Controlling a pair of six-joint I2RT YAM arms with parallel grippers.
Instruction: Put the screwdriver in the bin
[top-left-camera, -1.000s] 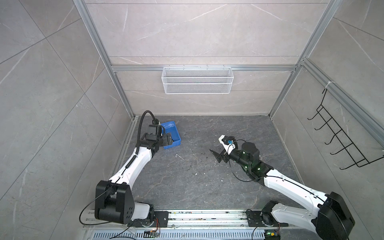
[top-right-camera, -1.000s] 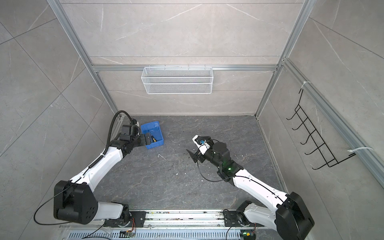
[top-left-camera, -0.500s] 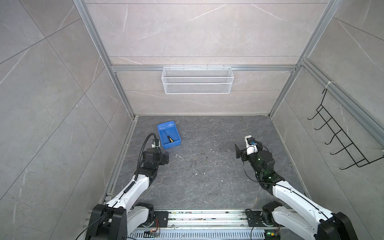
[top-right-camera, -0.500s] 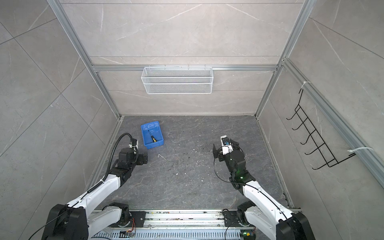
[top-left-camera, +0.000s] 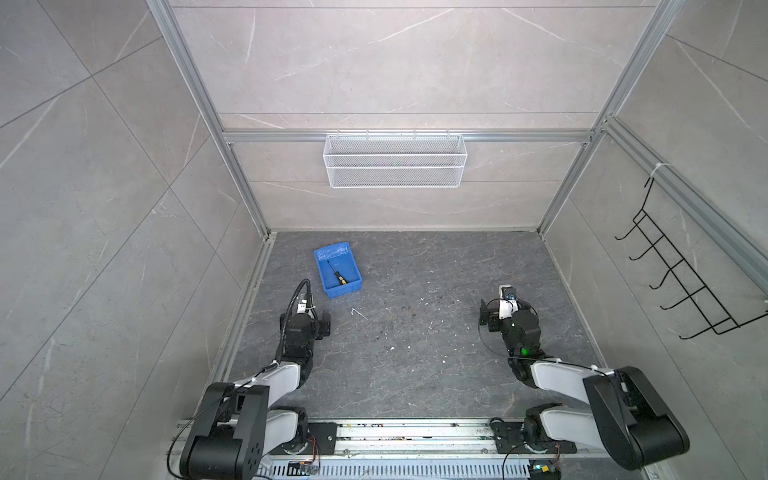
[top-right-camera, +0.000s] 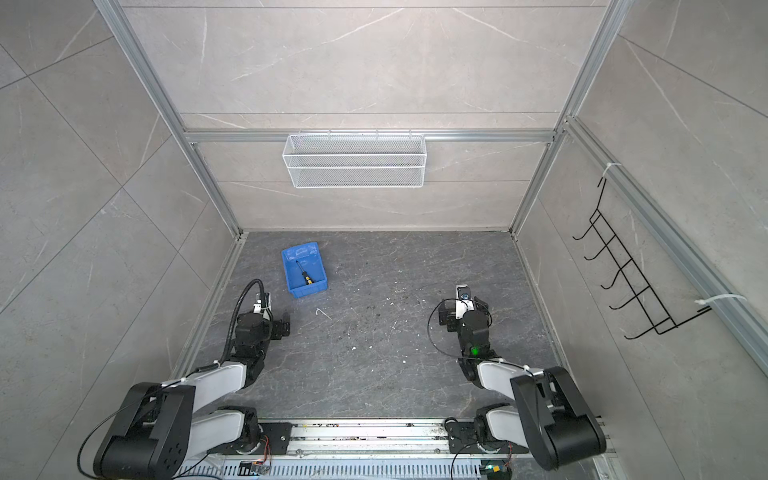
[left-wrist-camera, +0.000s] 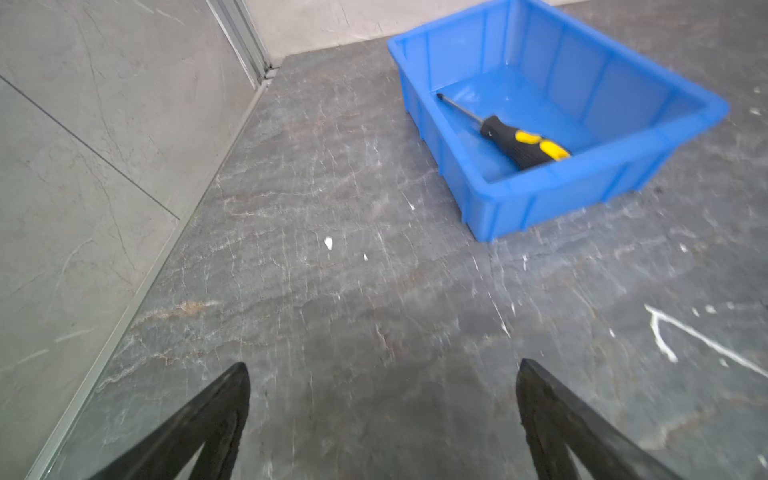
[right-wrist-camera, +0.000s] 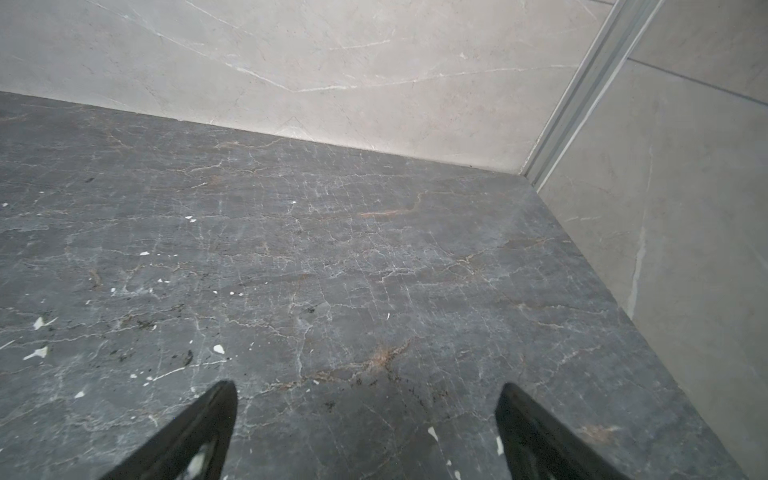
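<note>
Blue bin (top-left-camera: 344, 291) far left on the table (top-left-camera: 415, 353) holds the screwdriver (top-left-camera: 337, 274), lying flat inside | left fingers (left-wrist-camera: 208, 415) spread wide, empty | right fingers (right-wrist-camera: 536, 436) spread wide, empty | we judge drop-off done; next move calls only for a clean stop, clear of the bin.

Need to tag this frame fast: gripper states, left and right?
Left gripper: open, holding nothing; the screwdriver lies in the bin.
Right gripper: open, holding nothing.

Left arm (top-left-camera: 286, 374) folded low, left claw (left-wrist-camera: 382, 365) spread, empty, right arm (top-left-camera: 557, 378) folded, right claw (right-wrist-camera: 365, 388) spread, empty
</note>
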